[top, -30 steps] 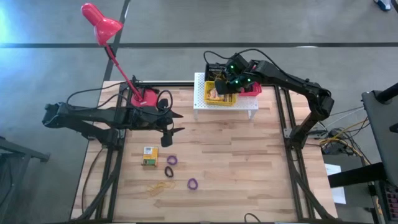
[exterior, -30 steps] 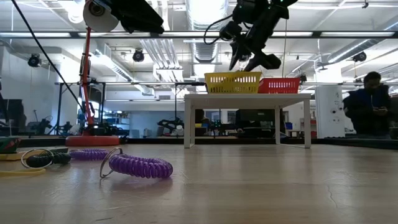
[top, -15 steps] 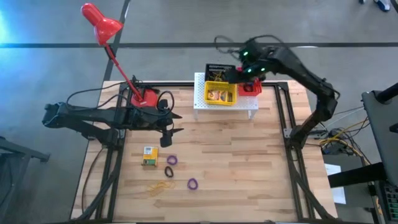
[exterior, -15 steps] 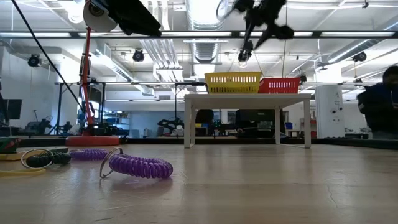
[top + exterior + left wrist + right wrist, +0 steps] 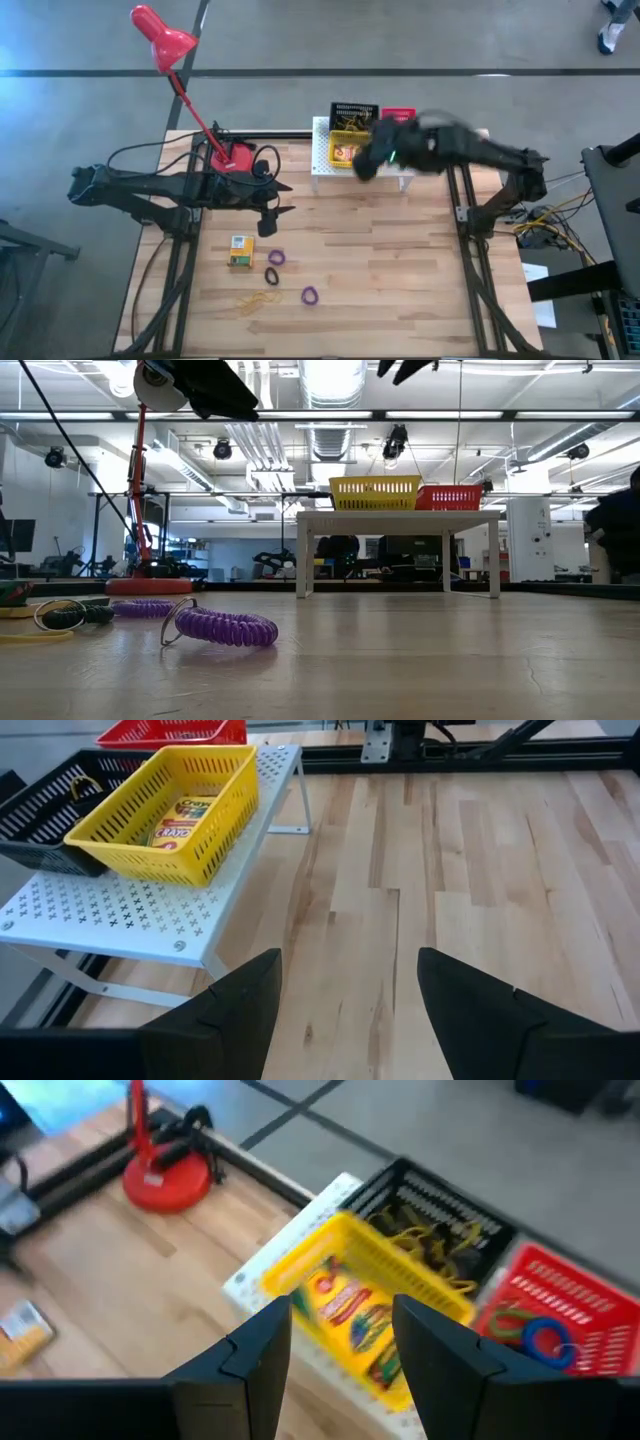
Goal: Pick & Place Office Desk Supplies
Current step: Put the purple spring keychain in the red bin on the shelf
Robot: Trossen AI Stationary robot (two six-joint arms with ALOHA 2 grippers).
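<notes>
Robotics lab or workshop, not a home or office: wood-plank table (image 5: 340,250) on a black metal frame (image 5: 462,215), set on a bare grey concrete floor (image 5: 400,40) with dark seam lines. Low view shows a big open hall behind the table, with an exposed ceiling of ducts (image 5: 335,435), pipes and long strip lights (image 5: 330,375), tripod stands (image 5: 100,530) and other workbenches with gear. Loose cables (image 5: 545,215) trail off the table's edge beside an equipment rack (image 5: 615,200), and a person (image 5: 618,535) stands close by, just beyond the table's back right corner.
</notes>
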